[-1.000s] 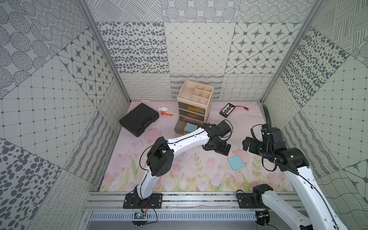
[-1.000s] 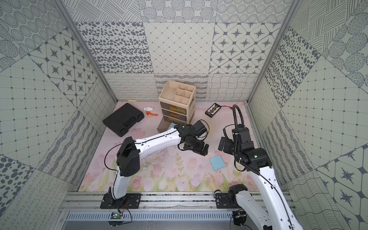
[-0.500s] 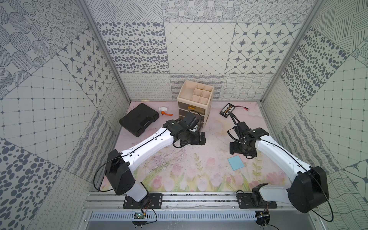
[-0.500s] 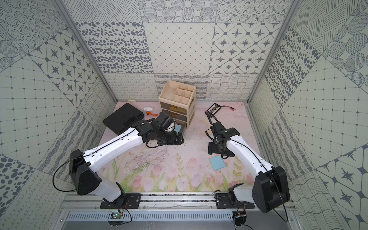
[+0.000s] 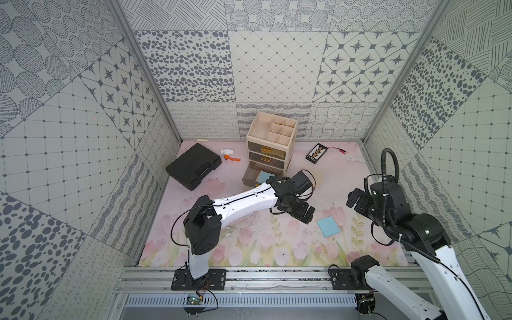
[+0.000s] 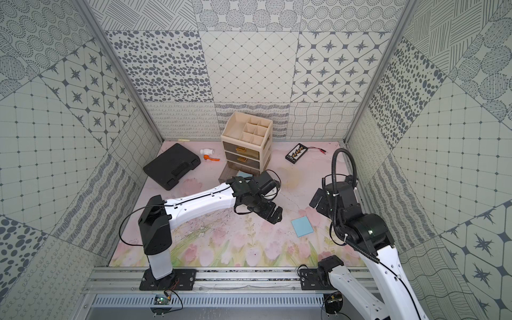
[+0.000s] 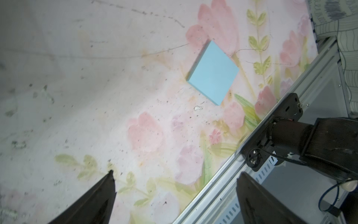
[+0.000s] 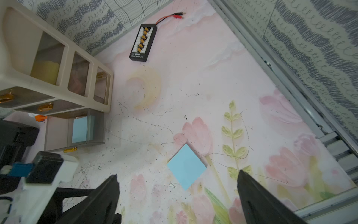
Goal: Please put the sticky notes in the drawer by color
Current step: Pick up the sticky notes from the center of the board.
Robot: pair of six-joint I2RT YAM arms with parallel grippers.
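Note:
One light blue sticky note (image 5: 328,226) (image 6: 302,226) lies flat on the flowered mat, also in the wrist views (image 7: 213,72) (image 8: 187,166). Another blue sticky note (image 5: 264,176) (image 8: 80,130) lies in the pulled-out bottom drawer (image 5: 250,177) (image 6: 225,176) of the beige drawer unit (image 5: 270,146) (image 6: 246,144). Yellow paper (image 8: 45,72) shows through the side of the top drawer. My left gripper (image 5: 303,214) (image 6: 273,214) (image 7: 175,172) hangs open and empty just left of the loose note. My right gripper (image 5: 354,198) (image 6: 318,201) (image 8: 177,173) is open and empty, raised to the note's right.
A black case (image 5: 194,166) (image 6: 171,166) lies at the back left, with a white and orange valve (image 5: 228,153) beside it. A black connector board (image 5: 317,152) (image 8: 143,42) with red leads sits at the back right. An aluminium rail (image 5: 249,274) borders the mat's front edge.
Half a second ago my left gripper was at the open drawer and my right arm reached low over the mat. Now both flank the loose blue note, as one second ago. The note has not moved.

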